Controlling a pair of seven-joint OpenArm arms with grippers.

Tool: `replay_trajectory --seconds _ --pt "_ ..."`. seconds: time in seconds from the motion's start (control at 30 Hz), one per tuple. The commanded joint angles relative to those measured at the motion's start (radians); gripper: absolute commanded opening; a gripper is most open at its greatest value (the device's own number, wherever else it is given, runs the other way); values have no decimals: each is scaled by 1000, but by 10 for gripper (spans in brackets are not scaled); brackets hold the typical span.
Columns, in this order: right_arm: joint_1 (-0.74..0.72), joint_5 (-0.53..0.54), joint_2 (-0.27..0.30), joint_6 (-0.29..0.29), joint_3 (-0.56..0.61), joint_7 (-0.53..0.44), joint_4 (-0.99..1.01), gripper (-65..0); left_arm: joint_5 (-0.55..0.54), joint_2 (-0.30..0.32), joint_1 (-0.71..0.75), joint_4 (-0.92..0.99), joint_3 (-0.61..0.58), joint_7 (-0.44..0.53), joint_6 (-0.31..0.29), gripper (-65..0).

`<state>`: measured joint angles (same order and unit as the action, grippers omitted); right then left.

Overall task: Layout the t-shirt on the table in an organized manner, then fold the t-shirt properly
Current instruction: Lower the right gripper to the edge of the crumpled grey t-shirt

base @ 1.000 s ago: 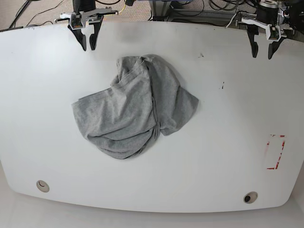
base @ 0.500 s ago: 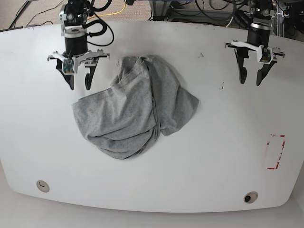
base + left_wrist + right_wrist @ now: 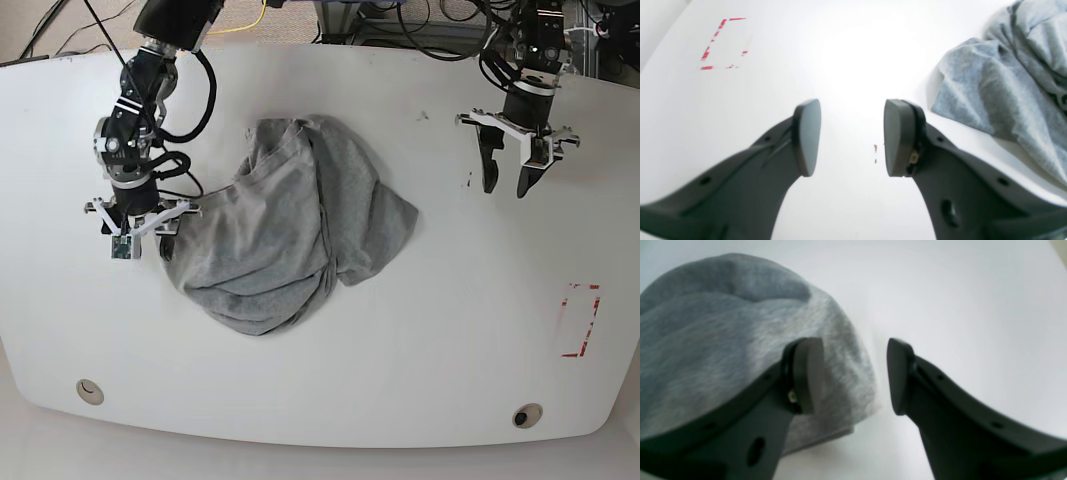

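Grey t-shirt (image 3: 285, 225) lies crumpled mid-table. Right gripper (image 3: 855, 376), jaws spread and empty, straddles the shirt's outer corner; risk: it pinches several bunched layers at once, or slips off the edge and closes on nothing. Left gripper (image 3: 509, 188), jaws spread and empty, hangs well apart on the shirt's opposite side. White table (image 3: 420, 340) looks slick, so the shirt may slide; red dashed marking (image 3: 580, 320) beyond the left gripper; cables past the far edge.
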<state>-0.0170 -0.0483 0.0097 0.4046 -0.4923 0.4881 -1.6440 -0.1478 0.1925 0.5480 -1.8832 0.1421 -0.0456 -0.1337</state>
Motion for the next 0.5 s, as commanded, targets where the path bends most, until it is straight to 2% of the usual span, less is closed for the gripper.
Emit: replay_trajectory --seconds 0.0,0.23,0.33,0.47 --pt "-70 3 25 24 -45 10 78 -350 -3 11 -3 -16 -17 0 -5 -369" --pt "-173 6 71 80 -124 45 284 -350 -8 40 -12 -19 -65 -10 -5 -357" --pt "-182 8 89 93 -142 45 337 -350 -8 37 -12 -19 -68 -9 -5 -282" --pt "-185 8 91 149 -167 53 374 -350 -6 35 -12 -19 -72 -7 -4 -208"
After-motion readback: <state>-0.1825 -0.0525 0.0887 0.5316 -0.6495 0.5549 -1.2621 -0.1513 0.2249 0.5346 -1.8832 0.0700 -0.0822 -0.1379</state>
